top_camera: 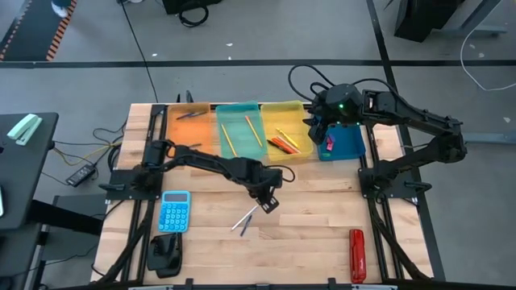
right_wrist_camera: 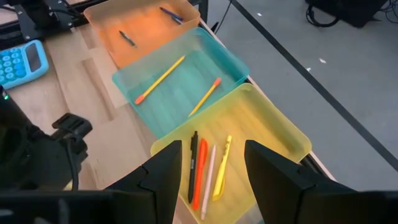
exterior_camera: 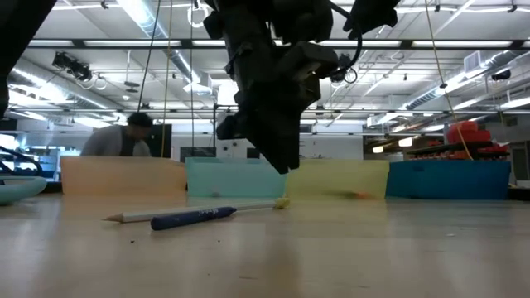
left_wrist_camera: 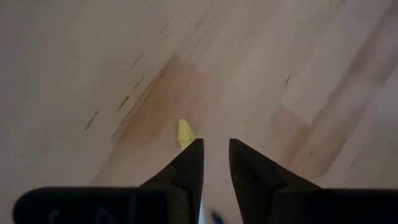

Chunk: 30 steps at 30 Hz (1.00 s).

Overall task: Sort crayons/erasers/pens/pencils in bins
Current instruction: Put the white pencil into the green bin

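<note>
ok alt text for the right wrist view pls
The right claw hangs open above the yellow bin, which holds several sticks in black, orange, pale and yellow. Beyond it, the teal bin holds two pencils, and the orange bin a few dark pens.

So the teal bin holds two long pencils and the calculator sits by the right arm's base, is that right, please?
Not quite. The teal bin does hold two long pencils, but the calculator sits by the left arm's base, at the table's left side, not by the right arm's. The high view shows this.
</note>
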Tool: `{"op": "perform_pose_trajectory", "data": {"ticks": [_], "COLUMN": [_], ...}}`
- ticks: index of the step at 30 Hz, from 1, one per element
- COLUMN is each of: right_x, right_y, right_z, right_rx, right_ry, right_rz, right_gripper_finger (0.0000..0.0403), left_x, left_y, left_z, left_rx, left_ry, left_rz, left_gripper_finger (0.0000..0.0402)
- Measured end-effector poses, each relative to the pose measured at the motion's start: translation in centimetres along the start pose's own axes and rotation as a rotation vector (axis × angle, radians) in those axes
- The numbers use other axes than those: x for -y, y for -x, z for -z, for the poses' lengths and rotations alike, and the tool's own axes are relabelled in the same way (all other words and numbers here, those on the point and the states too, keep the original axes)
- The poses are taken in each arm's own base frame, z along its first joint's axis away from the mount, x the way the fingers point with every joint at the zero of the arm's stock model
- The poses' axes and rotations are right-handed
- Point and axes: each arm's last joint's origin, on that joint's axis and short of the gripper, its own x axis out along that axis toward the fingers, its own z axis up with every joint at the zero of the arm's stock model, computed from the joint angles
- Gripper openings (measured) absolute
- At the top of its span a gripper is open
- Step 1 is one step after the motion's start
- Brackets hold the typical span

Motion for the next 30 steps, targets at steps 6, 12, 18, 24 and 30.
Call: {"op": "perform_pose_trajectory", "data": {"ticks": [6, 12, 18, 24, 30], "right_x": [0.0, 0.0, 0.0, 0.0, 0.0], "right_y": [0.0, 0.0, 0.0, 0.0, 0.0], "right_z": [0.1, 0.1, 0.2, 0.3, 0.3], "right_rx": [-0.008, -0.014, -0.026, -0.03, -0.03], "right_ry": [0.001, 0.002, 0.004, -0.015, -0.025], "right_rz": [0.001, 0.001, 0.003, 0.004, 0.004], "right_gripper_finger": [0.0184, 0.0184, 0.0184, 0.0184, 0.0184], "left_x": [0.6, 0.3, -0.4, 0.0, 0.1], "left_y": [-0.2, -0.8, -2.7, -3.3, -4.1], "left_z": [0.5, 0.5, 0.7, 1.2, 1.5], "left_rx": [0.017, 0.034, -0.026, -0.044, -0.064], "left_ry": [0.006, 0.003, 0.013, -0.001, -0.006], "left_rz": [-0.014, -0.071, -0.078, -0.075, -0.085], "left_gripper_finger": [0.0107, 0.0108, 0.0115, 0.014, 0.0142]}}
